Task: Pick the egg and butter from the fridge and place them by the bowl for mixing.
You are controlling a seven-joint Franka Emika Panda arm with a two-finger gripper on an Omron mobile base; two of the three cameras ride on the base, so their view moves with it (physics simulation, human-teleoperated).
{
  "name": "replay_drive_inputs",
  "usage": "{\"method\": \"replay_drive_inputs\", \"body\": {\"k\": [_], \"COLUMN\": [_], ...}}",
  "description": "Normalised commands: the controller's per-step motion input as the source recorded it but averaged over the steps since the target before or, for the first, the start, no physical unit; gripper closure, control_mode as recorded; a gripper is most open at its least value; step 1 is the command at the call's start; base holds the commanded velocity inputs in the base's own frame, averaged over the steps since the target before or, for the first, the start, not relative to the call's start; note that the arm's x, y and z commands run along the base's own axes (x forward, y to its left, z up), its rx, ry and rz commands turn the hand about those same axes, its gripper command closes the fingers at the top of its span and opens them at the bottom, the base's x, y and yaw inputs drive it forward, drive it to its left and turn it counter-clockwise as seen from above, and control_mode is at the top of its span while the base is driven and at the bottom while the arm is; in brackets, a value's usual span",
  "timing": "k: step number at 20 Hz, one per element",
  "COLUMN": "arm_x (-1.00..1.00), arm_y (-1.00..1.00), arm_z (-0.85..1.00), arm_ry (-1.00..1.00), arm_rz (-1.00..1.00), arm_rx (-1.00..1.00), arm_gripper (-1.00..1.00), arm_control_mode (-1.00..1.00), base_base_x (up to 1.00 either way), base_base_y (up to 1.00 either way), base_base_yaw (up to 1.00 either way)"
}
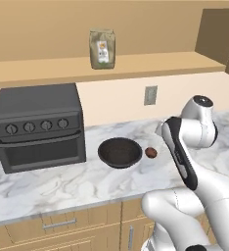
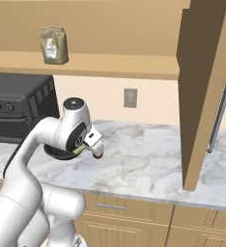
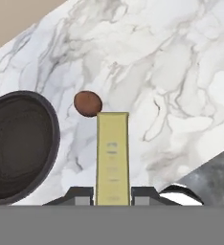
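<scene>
Yellow butter (image 3: 112,158) stick, held between the claw (image 3: 112,192) fingers, pointing toward the brown egg (image 3: 88,103), which is seen just beside the dark glossy bowl (image 3: 18,146).

The bag (image 1: 102,48) label and butter (image 3: 113,158) marks are unreadable.

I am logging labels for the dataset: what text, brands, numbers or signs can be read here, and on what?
None can be read.
Bag on the shelf: label with an orange mark, print too blurred.
Butter in the gripper: small grey marks, illegible.
Oven knobs: no readable markings.
</scene>
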Motion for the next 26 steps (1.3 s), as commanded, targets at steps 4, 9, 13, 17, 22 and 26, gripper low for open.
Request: {"method": "replay_drive_inputs", "body": {"k": [4, 9, 13, 17, 22, 26], "arm_x": [0.02, 0.06, 0.07, 0.1, 0.25, 0.16], "arm_y": [-0.01, 0.02, 0.08, 0.1, 0.05, 0.01], "arm_z": [-0.45, -0.45, -0.51, -0.48, -0.37, -0.34], "arm_ry": [0.0, 0.0, 0.0, 0.03, 0.11, 0.19], "arm_rz": [-0.28, -0.27, -0.3, -0.29, -0.17, -0.03], "arm_rx": [0.17, 0.12, 0.02, 0.02, 0.11, 0.15], "arm_gripper": [1.0, 1.0, 1.0, 1.0, 1.0, 1.0], "arm_control_mode": [-1.0, -1.0, -1.0, -1.0, -1.0, -1.0], "base_base_x": [0.0, 0.0, 0.0, 0.0, 0.0, 0.0], "base_base_y": [0.0, 0.0, 0.0, 0.0, 0.0, 0.0], "base_base_yaw": [0.0, 0.0, 0.0, 0.0, 0.0, 0.0]}}
